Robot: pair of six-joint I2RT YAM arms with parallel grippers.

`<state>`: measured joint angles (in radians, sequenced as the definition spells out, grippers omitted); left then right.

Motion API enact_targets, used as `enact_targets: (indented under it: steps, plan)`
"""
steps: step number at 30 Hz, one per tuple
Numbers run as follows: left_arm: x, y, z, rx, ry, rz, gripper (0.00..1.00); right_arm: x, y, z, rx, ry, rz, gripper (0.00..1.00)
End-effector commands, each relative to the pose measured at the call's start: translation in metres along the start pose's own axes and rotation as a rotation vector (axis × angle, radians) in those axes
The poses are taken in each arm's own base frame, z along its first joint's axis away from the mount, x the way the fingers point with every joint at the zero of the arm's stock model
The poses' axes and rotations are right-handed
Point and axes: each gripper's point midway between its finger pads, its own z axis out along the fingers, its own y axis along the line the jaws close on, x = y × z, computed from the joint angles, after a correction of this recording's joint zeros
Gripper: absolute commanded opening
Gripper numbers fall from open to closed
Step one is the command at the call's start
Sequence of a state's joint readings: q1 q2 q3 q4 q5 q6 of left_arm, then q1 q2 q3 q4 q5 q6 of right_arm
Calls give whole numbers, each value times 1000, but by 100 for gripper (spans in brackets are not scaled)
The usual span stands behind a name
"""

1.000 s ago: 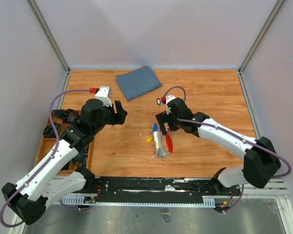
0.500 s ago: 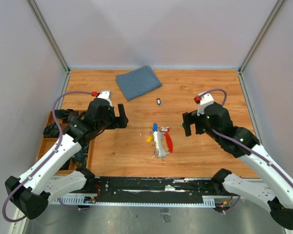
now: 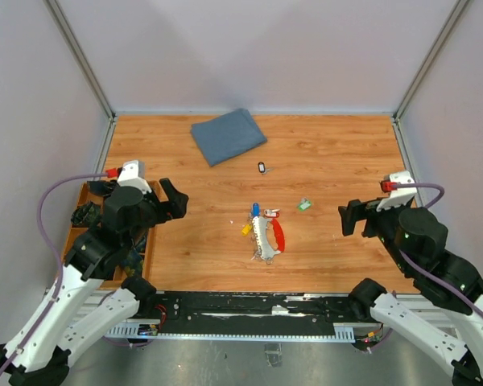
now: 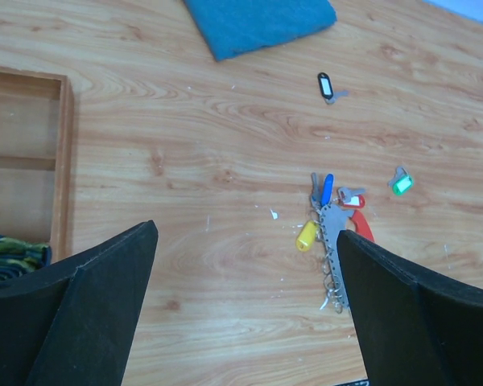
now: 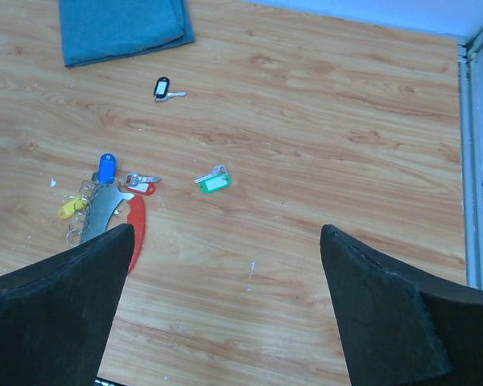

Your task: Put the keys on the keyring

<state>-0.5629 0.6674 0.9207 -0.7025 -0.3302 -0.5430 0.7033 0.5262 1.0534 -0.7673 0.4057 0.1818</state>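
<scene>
The keyring (image 3: pixel 267 236), a red curved loop with a silvery strip and small rings, lies mid-table. It shows in both wrist views, keyring (image 4: pixel 332 241) and keyring (image 5: pixel 105 211). A blue key (image 3: pixel 255 210) and a yellow key (image 3: pixel 246 229) lie against its far end; whether they are threaded on it I cannot tell. A red-tagged key (image 3: pixel 270 214) rests beside them. My left gripper (image 3: pixel 171 201) is open over the left part of the table, left gripper (image 4: pixel 245 314) holding nothing. My right gripper (image 3: pixel 350 219) is open to the right, right gripper (image 5: pixel 225 310) also holding nothing.
A green-tagged key (image 3: pixel 305 204) lies right of the keyring, a black-tagged key (image 3: pixel 262 167) farther back. A folded blue cloth (image 3: pixel 228 135) sits at the back. A wooden tray (image 3: pixel 87 241) with dark items stands at the left edge. Metal frame posts border the table.
Both arms have drawn back from the middle toward the sides, the right one leaving the keyring. The green-tagged key, earlier covered by the right arm, now shows.
</scene>
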Motion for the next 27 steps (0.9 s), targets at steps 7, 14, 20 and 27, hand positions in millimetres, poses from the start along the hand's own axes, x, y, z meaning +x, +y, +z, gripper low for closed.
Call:
enact_targets:
  steps: [7, 14, 20, 27]
  plan:
    - [-2, 11, -13, 48, -126, -14, 100, 40, -27, 1, 126, 42, -57, 98]
    - [3, 12, -8, 37, -101, -8, 100, 51, -28, 8, 149, 74, -73, 98]
    - [7, 13, -1, 13, -77, 6, 100, 53, -29, 8, 154, 78, -80, 98]
    - [6, 15, -1, 7, -84, 4, 100, 52, -30, 6, 151, 59, -69, 98]
